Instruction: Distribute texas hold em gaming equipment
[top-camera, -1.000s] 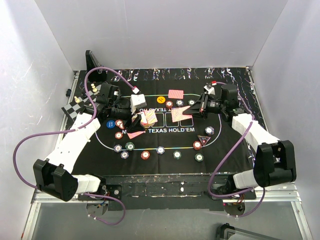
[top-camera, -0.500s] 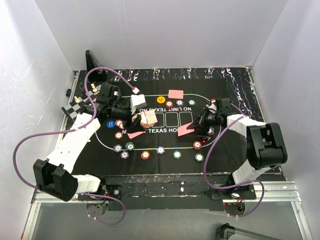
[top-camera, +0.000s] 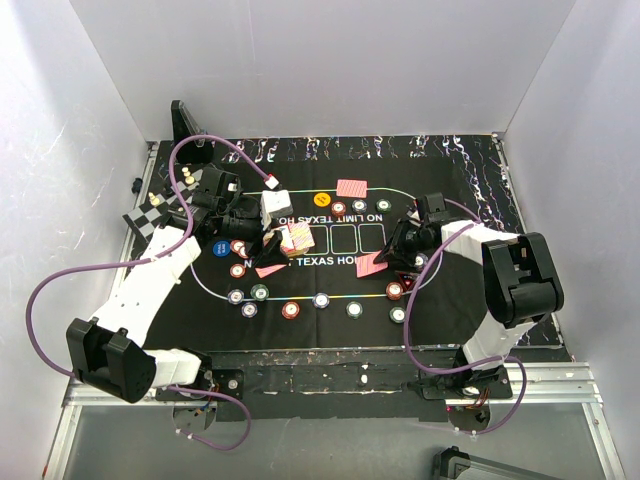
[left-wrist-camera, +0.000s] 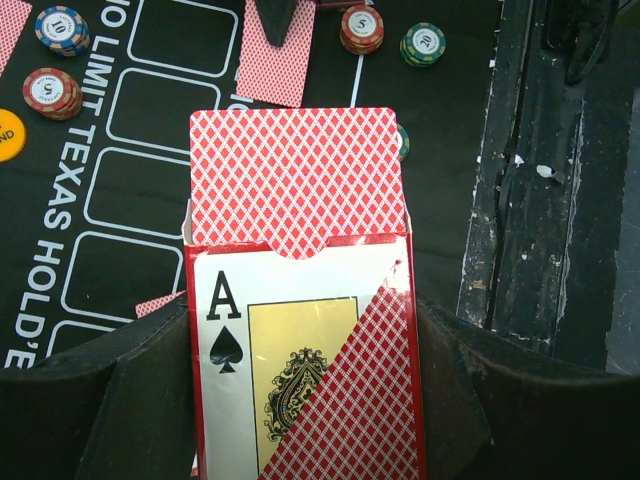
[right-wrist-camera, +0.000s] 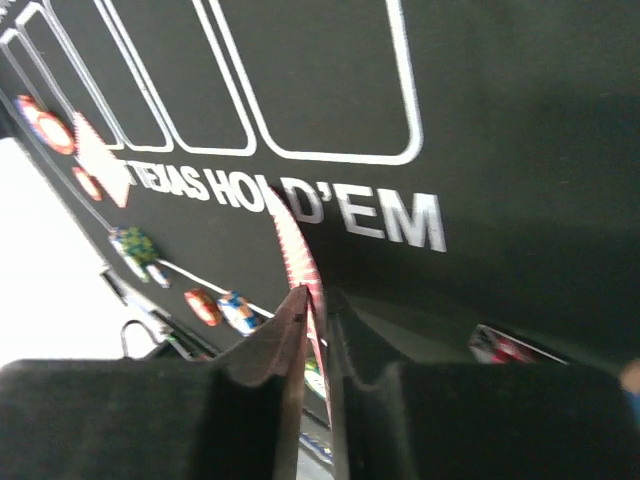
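My left gripper (top-camera: 283, 240) is shut on an open card box (left-wrist-camera: 300, 380) with an ace of spades on its face. The red-backed deck (left-wrist-camera: 295, 175) sticks out of the top of the box. My right gripper (top-camera: 388, 258) sits low over the mat's right half, its jaws nearly closed on the edge of a red-backed playing card (top-camera: 371, 264). That card (right-wrist-camera: 292, 235) curves down onto the mat by the "HOLD'EM" lettering. Two more cards (top-camera: 352, 187) (top-camera: 270, 268) lie face down. Poker chips (top-camera: 320, 300) ring the printed oval, and the orange button (top-camera: 321, 199) lies at the far side.
The black Texas Hold'em mat (top-camera: 460, 170) covers the table. A small chessboard with pieces (top-camera: 150, 212) stands at the mat's left edge, beside the left arm. Purple cables loop over both arms. White walls close in the back and both sides.
My right gripper has carried its card from over the printed boxes, just right of the mat's middle, nearer and lower, down to the mat by the lettering. My left gripper and the box have stayed put.
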